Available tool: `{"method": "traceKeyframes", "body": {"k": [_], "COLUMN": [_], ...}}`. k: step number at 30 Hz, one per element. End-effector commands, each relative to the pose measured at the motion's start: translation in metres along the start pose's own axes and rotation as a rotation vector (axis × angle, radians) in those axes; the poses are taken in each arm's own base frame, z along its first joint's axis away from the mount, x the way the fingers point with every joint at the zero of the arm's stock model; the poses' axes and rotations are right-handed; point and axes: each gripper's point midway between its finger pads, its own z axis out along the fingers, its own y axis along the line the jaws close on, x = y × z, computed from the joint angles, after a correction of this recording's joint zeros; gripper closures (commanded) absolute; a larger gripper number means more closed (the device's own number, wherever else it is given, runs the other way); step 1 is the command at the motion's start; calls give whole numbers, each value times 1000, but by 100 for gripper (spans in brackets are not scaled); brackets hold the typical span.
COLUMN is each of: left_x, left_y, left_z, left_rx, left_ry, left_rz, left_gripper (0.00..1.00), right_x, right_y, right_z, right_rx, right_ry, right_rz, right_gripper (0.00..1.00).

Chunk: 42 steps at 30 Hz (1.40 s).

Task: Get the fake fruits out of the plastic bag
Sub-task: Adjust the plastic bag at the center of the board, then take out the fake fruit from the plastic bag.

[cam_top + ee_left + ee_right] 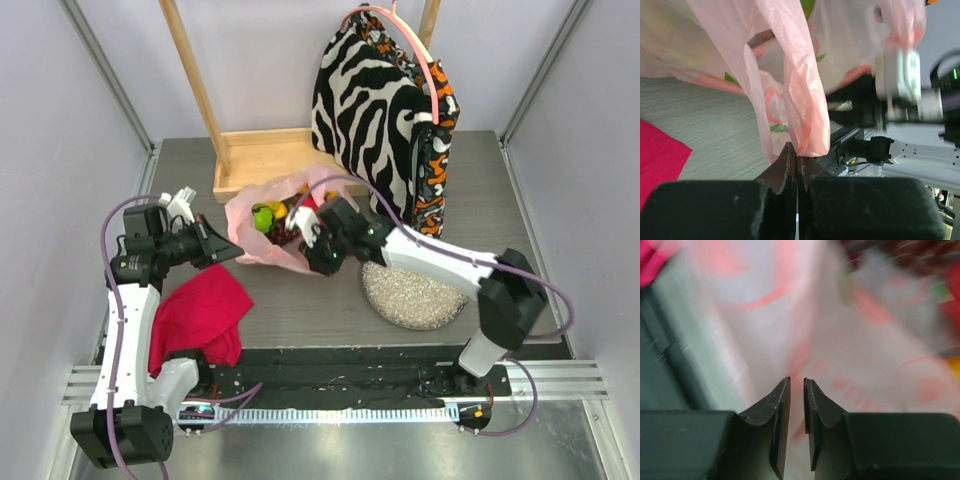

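Observation:
The pink plastic bag (262, 240) lies at mid table with its mouth open. A green apple (262, 216), a red fruit (311, 204) and dark grapes (288, 232) show inside it. My left gripper (235, 250) is shut on a fold of the bag's left edge, seen in the left wrist view (798, 152) pinching the pink film (805, 110). My right gripper (305, 238) is at the bag's near right side. In the blurred right wrist view its jaws (796, 380) stand a narrow gap apart over the bag film (840, 340). Yellow and orange fruits also show in the bag.
A magenta-red cloth (200, 310) lies near left. The silvery round plate (415, 292) sits right of the bag under my right arm. A wooden tray with posts (265, 160) stands behind the bag. A zebra-patterned bag (375, 110) hangs at the back.

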Motion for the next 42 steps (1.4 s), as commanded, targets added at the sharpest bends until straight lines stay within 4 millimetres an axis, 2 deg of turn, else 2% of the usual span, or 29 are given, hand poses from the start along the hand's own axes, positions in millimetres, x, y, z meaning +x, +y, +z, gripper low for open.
{"method": "traceKeyframes", "body": {"k": [1,4,5,6,7,8,9,10,11,13,14,15,17,18,20,21,22,25,29,31,35,38,40,41,42], "left_x": [-10,-1,2,5,7,9,8,9,8,4,2,1,1,2,3,4,5,8,9,7,2,-2,-6,-9,-11], "left_y": [-4,1,3,5,8,10,13,16,18,19,19,19,16,15,12,13,13,14,18,20,22,23,25,26,27], "left_z": [-1,-5,-7,-8,-9,-10,-11,-11,-11,-12,-12,-13,-14,-15,-15,-15,-15,-14,-12,-12,-11,-9,-8,-7,-6], "left_rx": [6,-33,-42,-51,-62,-68,-78,-82,-88,-87,-85,-86,-70,-65,-49,-50,-49,-46,-50,-58,-65,-63,-68,-68,-71], "left_ry": [-38,-38,-41,-42,-53,-56,-64,-66,-71,-88,-92,-100,-100,-101,-96,-95,-91,-81,-71,-71,-73,-77,-84,-91,-95], "left_rz": [19,0,-2,-13,-18,-27,-46,-54,-62,-61,-61,-63,-60,-63,-68,-73,-71,-76,-80,-84,-91,-88,-87,-85,-86], "left_gripper": [100,100,100,100,100,100,100,100,100,100,100,100,100,100,100,100,100,100,100,100,100,100,100,100,100], "right_x": [-5,-43,-67,-80,-88,-113,-120,-141,-136,-150,-145,-146,-154,-149,-159,-154,-162,-166,-174,-172,-156,-146,-143,-145,-148], "right_y": [36,22,19,16,11,9,6,1,-9,-19,-25,-31,-36,-39,-42,-46,-48,-60,-62,-62,-59,-61,-63,-64,-66], "right_z": [-38,-41,-46,-46,-32,-36,-29,-31,-13,-8,7,11,16,28,32,44,44,58,73,83,106,113,115,113,109], "right_rx": [-24,41,57,67,77,84,87,93,90,82,82,81,79,79,82,88,94,142,118,118,121,141,151,151,153], "right_ry": [-67,-168,-225,-255,-262,-314,-320,-360,-335,-364,-344,-344,-356,-336,-355,-338,-357,-366,-376,-366,-315,-294,-288,-292,-300], "right_rz": [-56,-75,-70,-65,-49,-6,24,61,162,263,309,376,409,438,455,470,478,496,507,509,515,516,503,487,456], "right_gripper": [74,70,64,58,52,38,33,27,26,22,20,19,17,16,14,14,14,13,9,8,8,8,13,23,41]}}
